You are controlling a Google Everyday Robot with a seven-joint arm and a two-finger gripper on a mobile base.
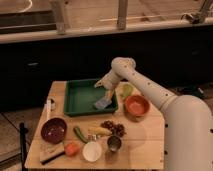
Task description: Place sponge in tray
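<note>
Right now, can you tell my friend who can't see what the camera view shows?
A white robot arm reaches over a green tray on a wooden table, its gripper just above a sponge at the tray's right side. An orange bowl, a dark red bowl and some food sit nearby.

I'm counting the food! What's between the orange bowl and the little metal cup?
In the camera view, grapes lie between the orange bowl and the metal cup. The tool is over the green tray.

Blue-grey sponge (102,103) tilted inside green tray (75,97), end effector (108,95) above
</note>
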